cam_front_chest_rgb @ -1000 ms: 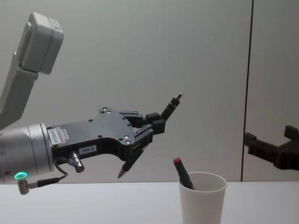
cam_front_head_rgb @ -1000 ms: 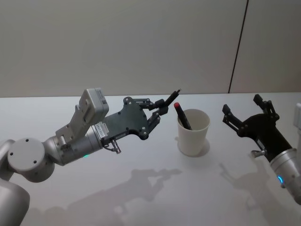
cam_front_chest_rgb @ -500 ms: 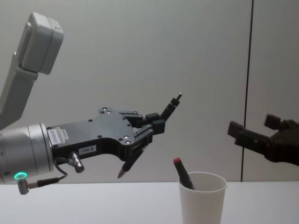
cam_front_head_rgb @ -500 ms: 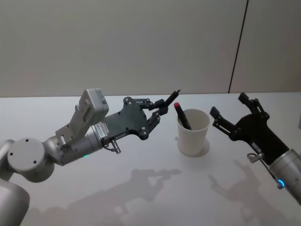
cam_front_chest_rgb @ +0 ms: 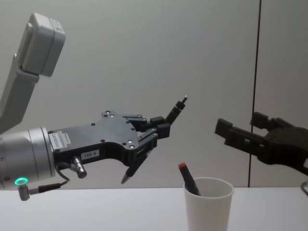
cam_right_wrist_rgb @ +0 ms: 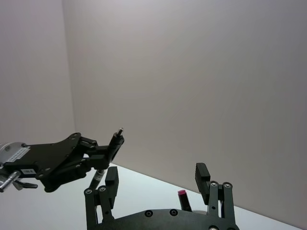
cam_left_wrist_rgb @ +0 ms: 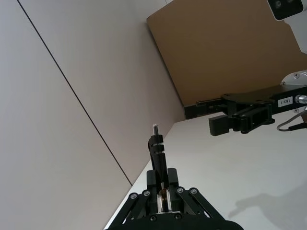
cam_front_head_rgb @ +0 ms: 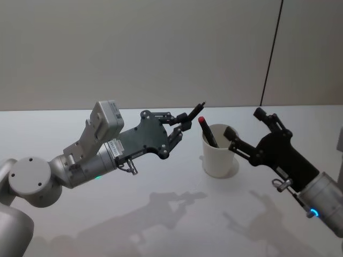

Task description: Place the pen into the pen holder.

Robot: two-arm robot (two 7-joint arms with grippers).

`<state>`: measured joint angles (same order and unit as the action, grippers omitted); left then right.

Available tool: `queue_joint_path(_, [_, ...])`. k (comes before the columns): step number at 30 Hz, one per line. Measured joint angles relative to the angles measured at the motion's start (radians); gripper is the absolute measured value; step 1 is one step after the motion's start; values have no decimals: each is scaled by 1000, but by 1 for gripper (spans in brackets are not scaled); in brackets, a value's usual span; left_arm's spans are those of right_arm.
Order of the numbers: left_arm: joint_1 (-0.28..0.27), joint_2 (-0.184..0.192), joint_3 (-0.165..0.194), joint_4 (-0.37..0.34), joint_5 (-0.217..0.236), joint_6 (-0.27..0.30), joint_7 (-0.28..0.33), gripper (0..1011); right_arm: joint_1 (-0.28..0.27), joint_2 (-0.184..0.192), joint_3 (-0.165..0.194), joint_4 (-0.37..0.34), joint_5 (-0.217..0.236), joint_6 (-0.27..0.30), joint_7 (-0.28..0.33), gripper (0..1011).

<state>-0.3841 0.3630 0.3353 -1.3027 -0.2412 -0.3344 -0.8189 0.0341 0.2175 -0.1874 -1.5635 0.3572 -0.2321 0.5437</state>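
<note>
Tabletop [cam_front_head_rgb: 161,225] carries tapered white pen holder [cam_front_head_rgb: 217,158]; left gripper [cam_front_head_rgb: 184,122] clamps slim black pen [cam_front_chest_rgb: 176,110].

Black screw-studded left end effector [cam_front_head_rgb: 185,121] and right end effector [cam_front_head_rgb: 246,125]; silver-grey arms [cam_front_head_rgb: 80,160]; green ring light [cam_front_chest_rgb: 20,181]

- Your left arm stretches forward and toward the right, raised, with the wrist level. Its gripper [cam_front_head_rgb: 181,125] is clamped on a pen [cam_front_chest_rgb: 177,109] that sits slanted in its grip.
- Your right arm extends in from the right, also raised. Its gripper [cam_front_head_rgb: 245,126] has the fingers spread wide apart, pointing toward the left one.
</note>
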Motion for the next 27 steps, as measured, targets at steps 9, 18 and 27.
queue_joint_path(9, [0,0,0,0,0,0,0,142,11,-12,-16,9,15,12,35,1002])
queue_joint_path(18, [0,0,0,0,0,0,0,142,29,-20,-24,31,60,18,88,1002])
queue_joint_path(27, [0,0,0,0,0,0,0,142,48,-24,-25,56,135,29,150,1002])
